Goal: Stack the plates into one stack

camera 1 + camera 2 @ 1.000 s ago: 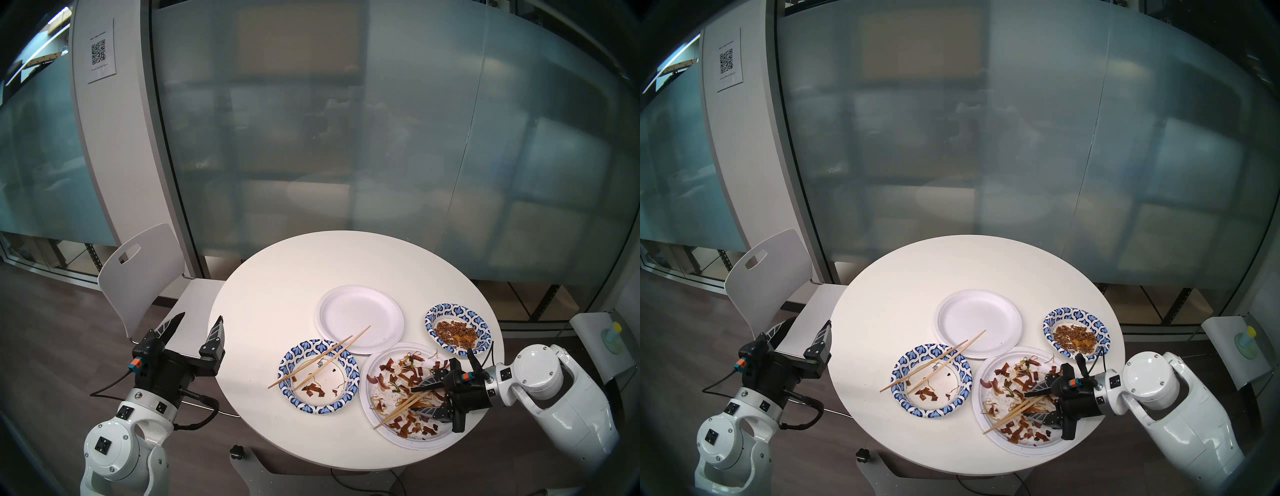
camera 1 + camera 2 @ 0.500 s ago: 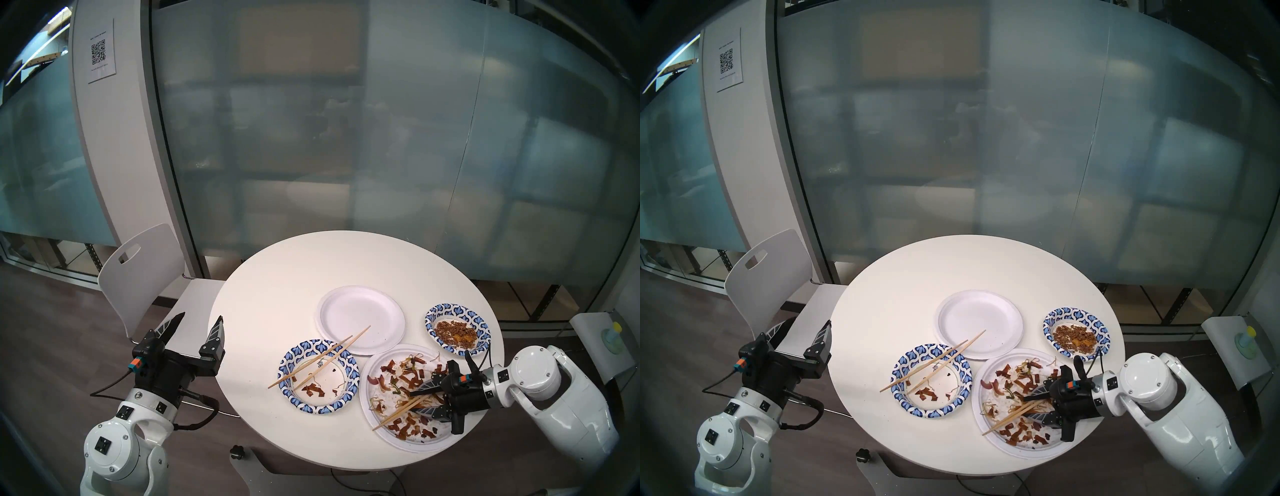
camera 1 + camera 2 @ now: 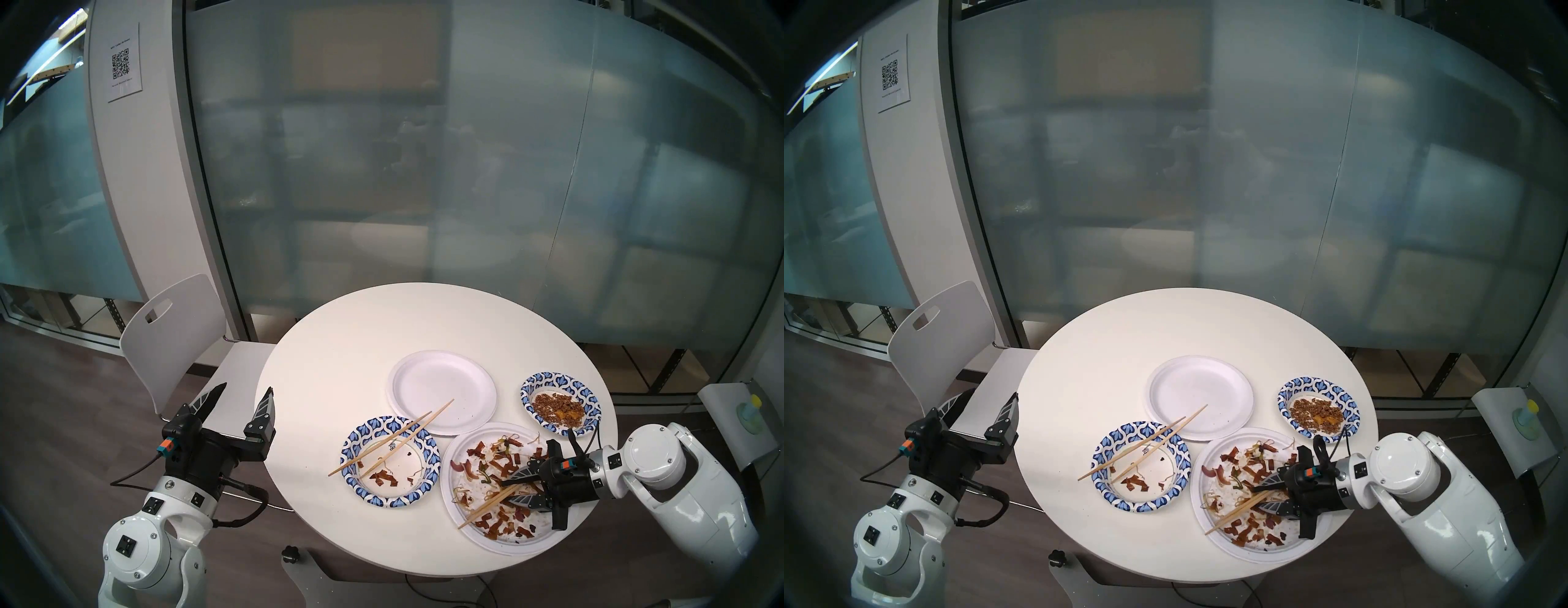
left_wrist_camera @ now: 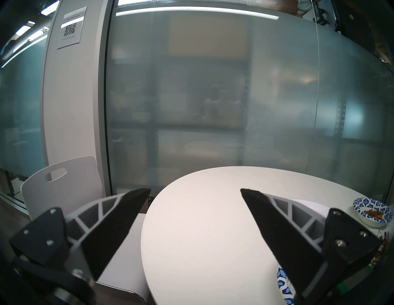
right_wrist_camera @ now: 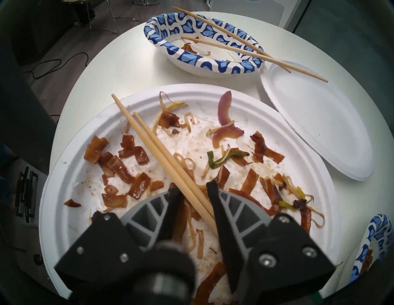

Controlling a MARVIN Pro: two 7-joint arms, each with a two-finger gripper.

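right tool (image 5: 193,190) narrows around the chopsticks (image 5: 162,157) on the soiled white plate (image 5: 70,170), lower right of the head view (contact unclear); left tool (image 3: 244,395) gapes empty. plates look light, floppy: grip rims.

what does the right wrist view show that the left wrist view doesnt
Only the right wrist view: the right gripper with its jaws around a pair of chopsticks on the food-smeared large white plate, and a second pair of chopsticks lying across the near patterned bowl plate.

Only the left wrist view: the left gripper, jaws wide open and empty, the white chair and the frosted glass wall.

Both: the round white table and the far patterned bowl plate with brown crumbs.
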